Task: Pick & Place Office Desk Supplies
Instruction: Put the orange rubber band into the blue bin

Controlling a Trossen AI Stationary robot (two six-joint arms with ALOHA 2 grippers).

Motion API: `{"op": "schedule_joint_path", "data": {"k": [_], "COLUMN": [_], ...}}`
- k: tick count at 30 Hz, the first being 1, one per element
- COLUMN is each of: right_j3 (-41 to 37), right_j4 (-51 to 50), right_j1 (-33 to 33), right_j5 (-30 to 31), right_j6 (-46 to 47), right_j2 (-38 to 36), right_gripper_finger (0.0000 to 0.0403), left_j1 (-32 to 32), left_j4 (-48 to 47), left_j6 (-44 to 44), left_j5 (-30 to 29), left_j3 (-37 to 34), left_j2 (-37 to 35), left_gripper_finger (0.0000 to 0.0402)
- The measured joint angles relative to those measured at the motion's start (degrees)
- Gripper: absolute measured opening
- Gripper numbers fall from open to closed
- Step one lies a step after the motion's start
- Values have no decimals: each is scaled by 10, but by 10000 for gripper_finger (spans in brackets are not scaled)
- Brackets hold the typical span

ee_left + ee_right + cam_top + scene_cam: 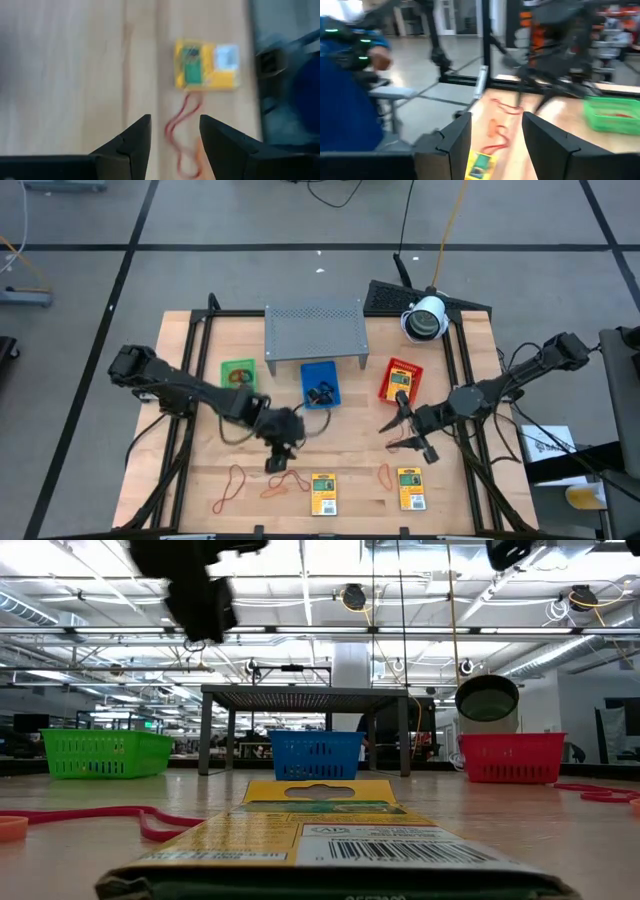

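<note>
Two yellow packets (pixel 323 493) (pixel 411 487) lie flat near the table's near edge. Orange-red rubber bands (pixel 285 485) (pixel 230 486) (pixel 385 473) lie flat beside them. My left gripper (pixel 280 457) hovers open just far of the middle rubber band (pixel 181 136), slanting down at it, with the packet (pixel 206 66) beyond; nothing is between its fingers (pixel 175 120). My right gripper (pixel 398 430) stands open above the table right of centre, pointing level toward the table's left edge. Its wrist view (pixel 495 120) shows a packet (pixel 480 165) and rubber bands (pixel 497 131) below and ahead.
Green (pixel 238 373), blue (pixel 320 383) and red (pixel 401 378) trays stand in a row mid-table, with a grey perforated shelf (pixel 315 330) behind them. A white bin (pixel 427 318) sits at the far right. A person in blue (pixel 345 90) shows beyond the table's near side.
</note>
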Motion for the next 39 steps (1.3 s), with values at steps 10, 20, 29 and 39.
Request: {"op": "schedule_joint_path", "data": {"k": [10,20,29,39], "right_j3": [0,0,0,0], "right_j4": [21,52,51,46], "right_j1": [-16,-38,-38,-37], "right_j5": [14,16,16,75], "right_j6": [9,0,23,94], "right_j2": [15,15,32,83], "right_gripper_finger": [164,164,164,164], "left_j1": [-136,-217,-237,-226], "left_j4": [2,17,-28,-71], "left_j6": [-108,-217,-235,-280], "left_j5": [-129,-148,-149,-158], "left_j3": [-14,-7,63,76], "left_j2": [0,53,147,196], "left_gripper_finger": [175,175,175,174]}}
